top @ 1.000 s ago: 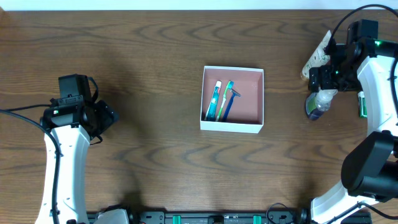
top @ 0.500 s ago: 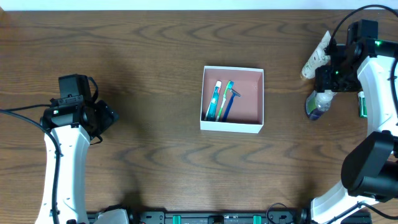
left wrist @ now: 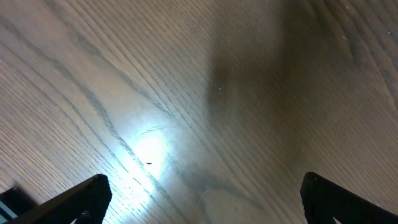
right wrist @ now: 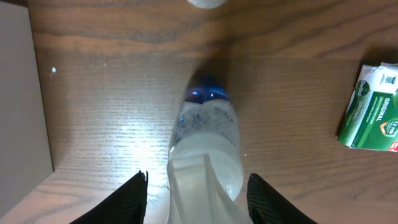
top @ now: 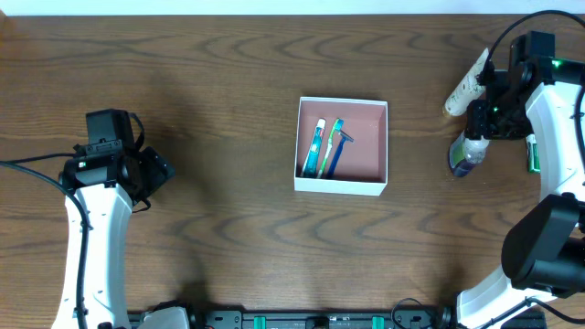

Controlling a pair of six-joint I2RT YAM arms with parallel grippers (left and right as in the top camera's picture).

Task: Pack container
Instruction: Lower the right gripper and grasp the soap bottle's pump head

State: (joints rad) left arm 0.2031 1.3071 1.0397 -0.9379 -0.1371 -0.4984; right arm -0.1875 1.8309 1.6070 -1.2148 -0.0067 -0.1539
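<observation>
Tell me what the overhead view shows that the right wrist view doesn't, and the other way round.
Only overhead: the container holding a toothpaste tube, a toothbrush and a blue razor, plus the left arm. Only right wrist: the right tool open astride the bottle, and the print on a green packet. Both: that clear, white-capped bottle standing on the wooden table.

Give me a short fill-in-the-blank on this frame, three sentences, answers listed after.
1. The container holds ___ toothbrush beside a blue razor.
2. The right gripper straddles a clear bottle whose cap is ___.
3. The left gripper hangs ___ above the bare wooden table.

Missing words: one; white; open.
</observation>
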